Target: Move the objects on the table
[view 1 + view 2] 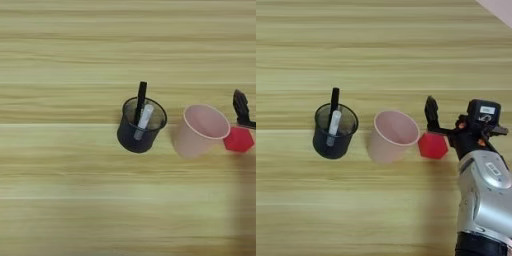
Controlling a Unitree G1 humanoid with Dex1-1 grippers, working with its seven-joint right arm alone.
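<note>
Right pincer (432,131), fingers apart and clamped on nothing, is beside the red block (433,145) just below its far finger; pink cup (392,135) immediately left of it, pen cup (333,131) farther left on table (381,210)

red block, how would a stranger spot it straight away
On the wooden table, three things stand in a row. The red block is rightmost, beside the pink cup, just below the pincer. It alone is solid, faceted and bright red.
</note>
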